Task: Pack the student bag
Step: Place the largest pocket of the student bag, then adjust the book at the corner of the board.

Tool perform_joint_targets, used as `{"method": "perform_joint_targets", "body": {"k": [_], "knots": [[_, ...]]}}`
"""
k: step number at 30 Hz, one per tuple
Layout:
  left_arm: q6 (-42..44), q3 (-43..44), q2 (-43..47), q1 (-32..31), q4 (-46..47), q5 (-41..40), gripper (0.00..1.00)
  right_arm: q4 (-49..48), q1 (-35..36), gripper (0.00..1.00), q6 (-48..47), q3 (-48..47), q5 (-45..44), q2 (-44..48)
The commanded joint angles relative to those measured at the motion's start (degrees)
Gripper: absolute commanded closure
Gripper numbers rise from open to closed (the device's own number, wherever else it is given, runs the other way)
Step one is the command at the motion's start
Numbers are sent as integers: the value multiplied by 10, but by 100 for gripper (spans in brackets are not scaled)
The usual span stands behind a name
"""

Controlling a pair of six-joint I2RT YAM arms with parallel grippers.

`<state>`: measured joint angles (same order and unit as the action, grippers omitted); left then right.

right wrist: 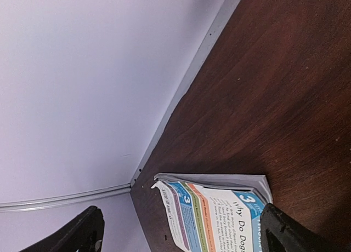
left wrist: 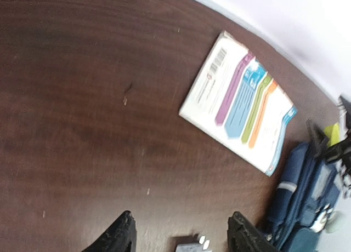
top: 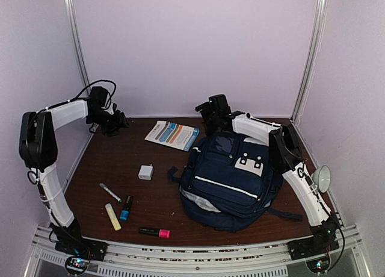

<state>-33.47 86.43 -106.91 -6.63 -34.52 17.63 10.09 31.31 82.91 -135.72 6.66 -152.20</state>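
Note:
The navy student bag (top: 231, 177) lies on the brown table at the right, white patches up; its edge shows in the left wrist view (left wrist: 307, 202). A white booklet with coloured bands (top: 172, 134) lies behind it to the left, and shows in the left wrist view (left wrist: 238, 101) and the right wrist view (right wrist: 219, 216). My left gripper (top: 114, 123) is open and empty at the back left (left wrist: 181, 233). My right gripper (top: 207, 114) is open and empty above the back of the bag, facing the booklet (right wrist: 181, 230).
A white charger (top: 145, 171) sits mid-table, its top edge in the left wrist view (left wrist: 192, 244). Near the front left lie a white marker (top: 110, 192), a yellow highlighter (top: 112, 217), a blue highlighter (top: 126, 208) and a pink highlighter (top: 155, 232). Walls enclose the table.

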Motion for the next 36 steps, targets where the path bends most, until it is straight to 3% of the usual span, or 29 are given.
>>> {"method": "perform_joint_targets", "body": {"k": [1, 3, 7, 12, 23, 29, 36], "knots": [[-24, 135, -123, 30, 5, 171, 43, 25, -2, 0, 31, -11, 1, -29], [-41, 219, -199, 34, -16, 236, 49, 25, 1, 0, 44, -13, -1, -30], [-99, 353, -327, 36, -40, 313, 53, 42, 12, 0, 48, -17, -4, -27], [-172, 438, -397, 37, -65, 290, 52, 8, 33, 0, 73, 16, 1, -17], [-267, 486, -460, 39, -76, 263, 49, -55, 58, 0, 80, 162, 11, 72], [-312, 541, -509, 20, -58, 285, 38, -78, 64, 0, 51, 278, 24, 157], [-338, 548, -503, -11, -61, 273, 43, -93, 65, 0, -1, 427, 27, 297]]}}
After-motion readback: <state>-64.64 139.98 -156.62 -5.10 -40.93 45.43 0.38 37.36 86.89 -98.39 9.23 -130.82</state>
